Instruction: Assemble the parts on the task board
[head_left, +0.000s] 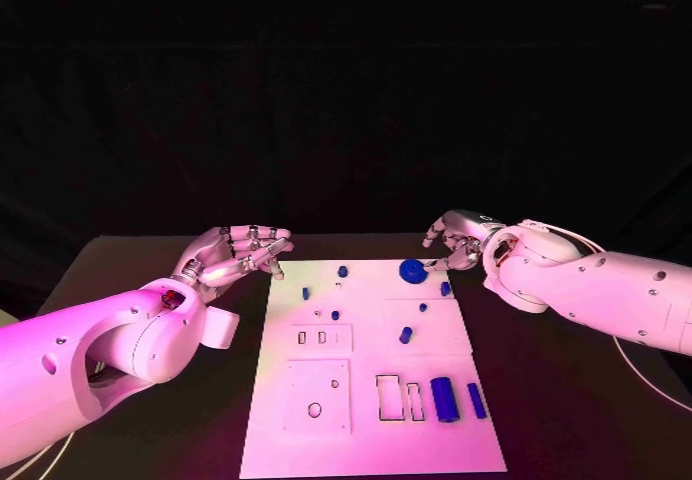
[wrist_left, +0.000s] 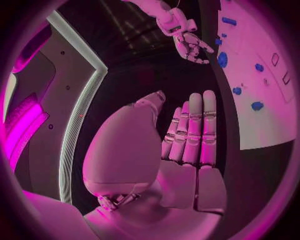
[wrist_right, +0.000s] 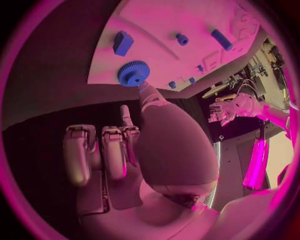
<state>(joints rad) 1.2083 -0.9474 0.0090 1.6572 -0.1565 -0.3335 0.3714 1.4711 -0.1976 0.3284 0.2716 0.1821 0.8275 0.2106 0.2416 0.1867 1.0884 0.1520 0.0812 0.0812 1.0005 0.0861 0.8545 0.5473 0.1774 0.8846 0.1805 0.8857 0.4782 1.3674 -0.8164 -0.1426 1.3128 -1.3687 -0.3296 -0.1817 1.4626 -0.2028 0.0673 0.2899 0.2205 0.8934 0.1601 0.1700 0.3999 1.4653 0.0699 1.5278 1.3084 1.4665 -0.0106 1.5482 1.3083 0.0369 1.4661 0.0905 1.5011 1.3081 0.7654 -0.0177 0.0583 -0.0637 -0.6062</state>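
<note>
L silver hand (head_left: 231, 255) hovers empty, fingers apart, left of white rectangular task board (head_left: 368, 400). R silver hand (head_left: 459, 240) empty w/ fingers curled, just right of blue toothed gear (head_left: 413, 269) at far edge.

Your bench and its backdrop

You have the dark bench (head_left: 159, 300) running from the left side to the right, its bare surface showing near and far around the middle. Behind its far edge you face a black curtain (head_left: 346, 120) hanging in soft vertical folds across the whole width.
</note>
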